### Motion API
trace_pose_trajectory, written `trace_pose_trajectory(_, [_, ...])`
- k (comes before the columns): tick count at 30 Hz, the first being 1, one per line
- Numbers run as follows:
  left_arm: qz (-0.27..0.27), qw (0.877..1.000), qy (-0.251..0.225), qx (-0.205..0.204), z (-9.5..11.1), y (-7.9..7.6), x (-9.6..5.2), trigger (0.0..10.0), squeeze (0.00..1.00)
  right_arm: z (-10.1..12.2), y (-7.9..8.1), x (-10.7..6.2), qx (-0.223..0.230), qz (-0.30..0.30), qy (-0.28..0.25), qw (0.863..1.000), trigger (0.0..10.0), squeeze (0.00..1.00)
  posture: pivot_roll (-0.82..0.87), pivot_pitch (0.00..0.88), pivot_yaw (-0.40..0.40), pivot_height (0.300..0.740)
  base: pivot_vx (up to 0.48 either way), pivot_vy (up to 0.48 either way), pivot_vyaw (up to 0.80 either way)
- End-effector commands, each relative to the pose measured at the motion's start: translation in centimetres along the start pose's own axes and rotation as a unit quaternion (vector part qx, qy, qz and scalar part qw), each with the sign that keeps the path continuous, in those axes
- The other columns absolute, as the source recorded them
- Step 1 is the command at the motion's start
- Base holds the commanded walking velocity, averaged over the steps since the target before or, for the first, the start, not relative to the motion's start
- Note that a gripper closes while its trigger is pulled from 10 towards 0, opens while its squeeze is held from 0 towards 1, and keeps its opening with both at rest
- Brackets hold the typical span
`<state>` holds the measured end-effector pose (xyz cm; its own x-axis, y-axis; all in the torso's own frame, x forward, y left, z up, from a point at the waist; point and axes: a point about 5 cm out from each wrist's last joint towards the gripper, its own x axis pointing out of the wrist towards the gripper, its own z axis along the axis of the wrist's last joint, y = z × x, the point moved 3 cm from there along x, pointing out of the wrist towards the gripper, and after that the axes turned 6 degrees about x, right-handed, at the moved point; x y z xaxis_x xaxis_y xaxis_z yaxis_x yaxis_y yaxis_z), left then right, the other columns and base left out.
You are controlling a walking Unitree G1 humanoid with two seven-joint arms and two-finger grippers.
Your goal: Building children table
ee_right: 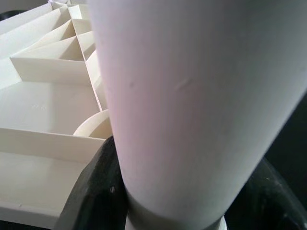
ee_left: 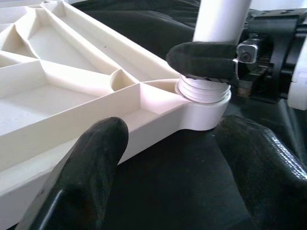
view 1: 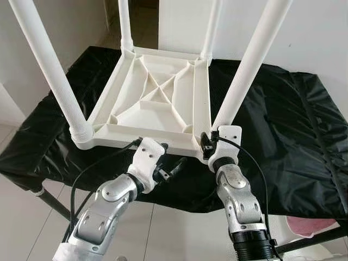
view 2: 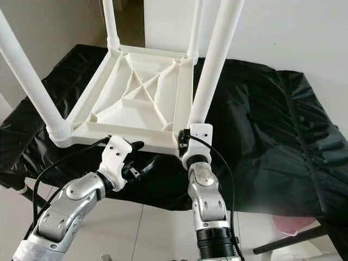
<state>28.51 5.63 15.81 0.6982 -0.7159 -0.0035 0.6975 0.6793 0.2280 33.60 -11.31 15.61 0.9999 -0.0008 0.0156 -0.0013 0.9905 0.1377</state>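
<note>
A black cloth (view 1: 283,125) covers the tabletop; the upturned white children's table (view 1: 155,100) lies near its front edge

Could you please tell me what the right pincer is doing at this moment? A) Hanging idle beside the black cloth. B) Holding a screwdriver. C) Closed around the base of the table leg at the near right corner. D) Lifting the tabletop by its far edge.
C: the right pincer has its black fingers clamped on the near right table leg just above its threaded socket in the upturned tabletop.
</note>
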Motion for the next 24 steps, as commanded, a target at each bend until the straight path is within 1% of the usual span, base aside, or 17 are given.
trace_pose_trajectory(1, [-0.014, 1.000, 0.006, -0.007, -0.4, -0.5, 0.1, 10.0, 0.00, -1.4, -0.9, -0.3, 0.005, -0.020, 0.035, 0.999, 10.0, 0.56, 0.02, 0.097, -0.028, 0.740, 0.000, 0.000, 0.00])
trace_pose_trajectory(2, [-0.014, 1.000, 0.006, -0.007, -0.4, -0.5, 0.1, 10.0, 0.00, -1.4, -0.9, -0.3, 0.005, -0.020, 0.035, 0.999, 10.0, 0.56, 0.02, 0.097, -0.028, 0.740, 0.000, 0.000, 0.00])
trace_pose_trajectory(3, [-0.013, 1.000, 0.006, -0.007, -0.4, -0.5, 0.0, 10.0, 0.00, -1.3, -1.0, -0.3, 0.006, -0.022, 0.033, 0.999, 10.0, 0.76, 0.02, 0.101, -0.028, 0.740, 0.000, 0.000, 0.00])
trace_pose_trajectory(5, [-0.013, 1.000, 0.006, -0.007, -0.4, -0.5, 0.0, 10.0, 0.00, -1.3, -1.0, -0.3, 0.006, -0.022, 0.033, 0.999, 10.0, 0.76, 0.02, 0.101, -0.028, 0.740, 0.000, 0.000, 0.00])
trace_pose_trajectory(6, [-0.012, 1.000, 0.007, -0.008, -0.4, -0.5, 0.0, 10.0, 0.00, -1.0, -1.0, -0.3, 0.008, -0.021, 0.029, 0.999, 10.0, 1.00, 0.02, 0.101, -0.028, 0.740, 0.000, 0.000, 0.00])
trace_pose_trajectory(10, [-0.010, 1.000, 0.008, -0.010, -0.5, -0.5, -0.2, 10.0, 0.00, -0.3, -1.4, -0.3, 0.012, -0.013, 0.016, 1.000, 10.0, 1.00, 0.02, 0.108, -0.030, 0.740, 0.000, 0.000, 0.00])
trace_pose_trajectory(13, [-0.008, 1.000, 0.008, -0.012, -0.5, -0.5, -0.2, 10.0, 0.00, 0.3, -2.0, -0.1, 0.019, 0.008, 0.007, 1.000, 10.0, 1.00, 0.02, 0.111, -0.029, 0.740, 0.000, 0.000, 0.00])
trace_pose_trajectory(16, [-0.009, 1.000, 0.008, -0.012, -0.5, -0.6, -0.2, 10.0, 0.00, 0.6, -2.1, 0.1, 0.019, 0.024, 0.005, 1.000, 10.0, 1.00, 0.01, 0.113, -0.028, 0.740, 0.000, 0.000, 0.00])
trace_pose_trajectory(17, [-0.009, 1.000, 0.008, -0.012, -0.5, -0.6, -0.2, 10.0, 0.00, 0.9, -2.2, 0.3, 0.014, 0.055, 0.003, 0.998, 10.0, 0.53, 0.01, 0.113, -0.026, 0.740, 0.000, 0.000, 0.00])
trace_pose_trajectory(18, [-0.009, 1.000, 0.008, -0.012, -0.5, -0.6, -0.2, 10.0, 0.00, 0.9, -2.2, 0.3, 0.014, 0.055, 0.003, 0.998, 10.0, 0.53, 0.01, 0.113, -0.026, 0.740, 0.000, 0.000, 0.00])
trace_pose_trajectory(19, [-0.010, 1.000, 0.008, -0.012, -0.5, -0.6, -0.1, 10.0, 0.00, 1.2, -2.4, 0.6, 0.005, 0.084, -0.001, 0.996, 10.0, 0.00, 0.01, 0.111, -0.023, 0.740, 0.000, 0.000, 0.00])
trace_pose_trajectory(20, [-0.011, 1.000, 0.008, -0.011, -0.4, -0.5, -0.1, 10.0, 0.00, 1.3, -2.5, 0.7, 0.000, 0.113, 0.002, 0.994, 10.0, 0.00, 0.01, 0.110, -0.023, 0.740, 0.000, 0.000, 0.00])
trace_pose_trajectory(21, [-0.011, 1.000, 0.008, -0.011, -0.4, -0.5, -0.1, 10.0, 0.00, 1.3, -2.5, 0.7, 0.000, 0.113, 0.002, 0.994, 10.0, 0.00, 0.01, 0.110, -0.023, 0.740, 0.000, 0.000, 0.00])
trace_pose_trajectory(23, [-0.012, 1.000, 0.008, -0.011, -0.4, -0.5, 0.0, 10.0, 0.00, 1.2, -2.4, 0.8, -0.031, 0.175, 0.006, 0.984, 10.0, 0.00, 0.01, 0.106, -0.016, 0.740, 0.000, 0.000, 0.00])
trace_pose_trajectory(24, [-0.012, 1.000, 0.008, -0.011, -0.4, -0.5, 0.0, 10.0, 0.00, 1.2, -2.4, 0.8, -0.031, 0.175, 0.006, 0.984, 10.0, 0.00, 0.01, 0.106, -0.016, 0.740, 0.000, 0.000, 0.00])
